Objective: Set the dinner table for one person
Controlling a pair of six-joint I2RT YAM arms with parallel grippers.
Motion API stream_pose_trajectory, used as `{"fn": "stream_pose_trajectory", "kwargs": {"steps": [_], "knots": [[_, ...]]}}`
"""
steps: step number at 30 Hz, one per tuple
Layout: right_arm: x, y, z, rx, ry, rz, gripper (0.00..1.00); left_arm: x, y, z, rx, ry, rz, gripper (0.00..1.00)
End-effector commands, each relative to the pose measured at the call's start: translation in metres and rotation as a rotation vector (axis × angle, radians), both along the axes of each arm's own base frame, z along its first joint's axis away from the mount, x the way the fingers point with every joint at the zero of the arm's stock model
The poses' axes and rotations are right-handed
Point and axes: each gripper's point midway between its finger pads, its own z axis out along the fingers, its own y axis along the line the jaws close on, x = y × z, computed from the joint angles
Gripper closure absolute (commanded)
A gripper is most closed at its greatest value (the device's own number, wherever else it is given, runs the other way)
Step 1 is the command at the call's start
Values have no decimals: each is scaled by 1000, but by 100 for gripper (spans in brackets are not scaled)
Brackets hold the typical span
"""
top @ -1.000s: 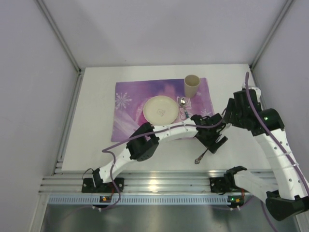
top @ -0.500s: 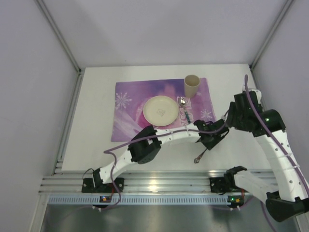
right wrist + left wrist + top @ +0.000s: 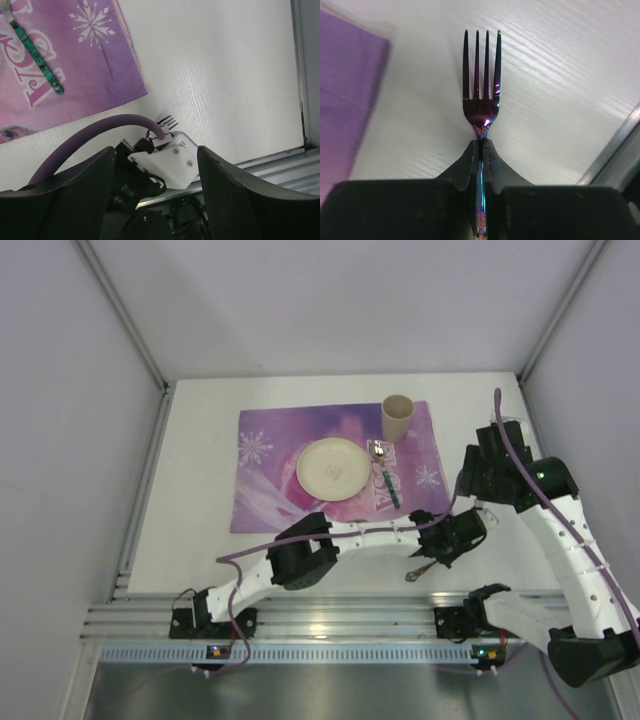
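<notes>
On the white dinner table (image 3: 195, 490), near its front right, lies a rainbow-tinted fork (image 3: 481, 75). My left gripper (image 3: 481, 146) is shut on its handle, just behind the tines, which point away from me. From above, the left gripper (image 3: 432, 554) is just right of the purple placemat (image 3: 290, 450), and the fork's (image 3: 412, 571) end sticks out toward the front rail. My right gripper (image 3: 156, 150) hangs open above the left wrist with nothing between its fingers. The fork's tines (image 3: 168, 120) peek out beyond that wrist.
The placemat holds a cream plate (image 3: 332, 466), a beige cup (image 3: 397, 417) and a green-handled utensil (image 3: 386, 476). The ribbed aluminium rail (image 3: 330, 620) runs along the front edge. White walls enclose the table. The left arm's purple cable (image 3: 100, 130) arches below the right gripper.
The left gripper has slid toward the front rail and closed from wide open onto the fork's handle. The right arm has shifted slightly, still open.
</notes>
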Motion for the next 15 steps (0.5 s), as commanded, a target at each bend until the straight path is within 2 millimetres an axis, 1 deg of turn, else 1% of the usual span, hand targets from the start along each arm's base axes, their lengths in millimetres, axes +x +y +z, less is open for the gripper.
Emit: {"fn": "stream_pose_trajectory", "kwargs": {"steps": [1,2,5,6,8,9,10,11,12,13,14,15], "knots": [[12,16,-6,54,-11,43,32,-92,92,-130,419,240,-153,99],[12,16,-6,54,-16,42,32,-92,95,-129,431,241,-152,100],[12,12,-2,43,-32,36,32,-88,89,-105,405,232,-156,100],[14,10,1,39,-41,25,32,-82,84,-85,368,231,-143,100],[18,5,13,33,-78,5,32,-72,76,-55,312,258,-114,100],[19,2,19,37,-96,-15,32,-66,75,-23,273,282,-70,100],[23,0,31,52,-133,-33,32,-45,77,-6,232,296,-16,100],[25,1,37,82,-160,-51,32,-33,78,12,195,298,14,100],[28,-1,44,102,-185,-69,32,-9,83,47,123,298,83,100],[32,2,57,134,-230,-83,32,3,87,63,93,299,120,100],[34,2,63,147,-251,-96,32,14,93,77,70,297,151,100],[36,2,69,158,-269,-105,32,35,106,102,34,280,202,100]]}}
